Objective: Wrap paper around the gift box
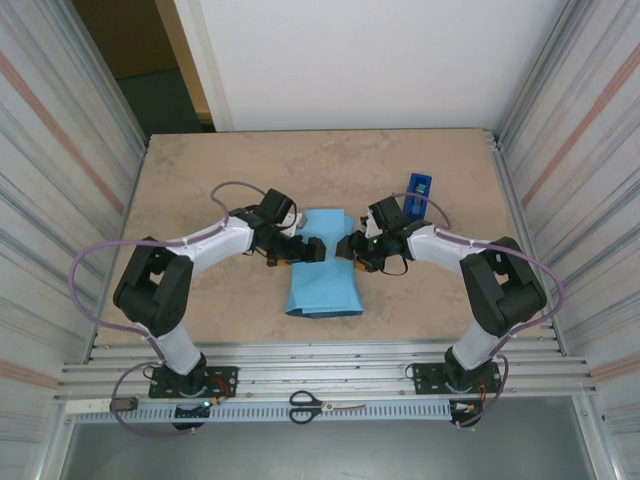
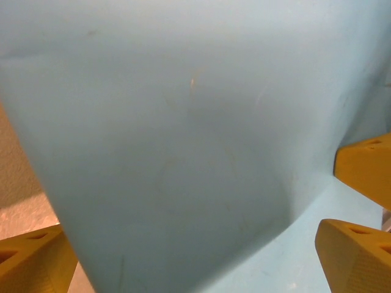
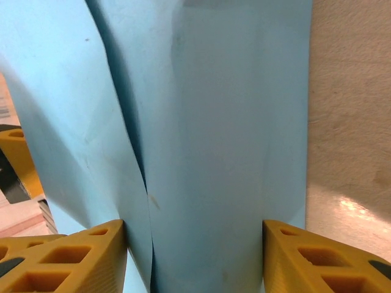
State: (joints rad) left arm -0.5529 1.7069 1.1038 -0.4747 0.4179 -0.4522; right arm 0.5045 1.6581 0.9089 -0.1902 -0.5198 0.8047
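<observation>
The step in hand looks like the folding of the paper (image 1: 325,287) over the gift box: the sheet lies in the middle of the desk (image 1: 200,180) as a long sky-blue band, its far part humped up between the two arms. The box itself is hidden, and I judge it sits under that hump.

The right gripper (image 1: 347,247) is pinching the paper. In its wrist view both yellow fingers (image 3: 73,259) press against the sides of a paper-covered form with straight, upright flanks, and a loose flap overlaps from the left along a dark seam. The left gripper (image 1: 308,250) is spread wide. Its fingers (image 2: 30,259) straddle a smooth bulge of paper, and the far one stands clear of the fold.

The sheet is thin and matte with a faint sheen, it creases sharply, and its free end near the arms curls a little. The desk is a mottled tan, stone-like surface. A narrow dark-blue tape dispenser (image 1: 419,192) stands upright just beyond the right arm, and scissors (image 1: 325,405) lie on the rail at the near edge.

The next move probably calls for the left gripper to press the overlap flat while the right holds, then for tape on the seam. The slick paper may spring back if released
</observation>
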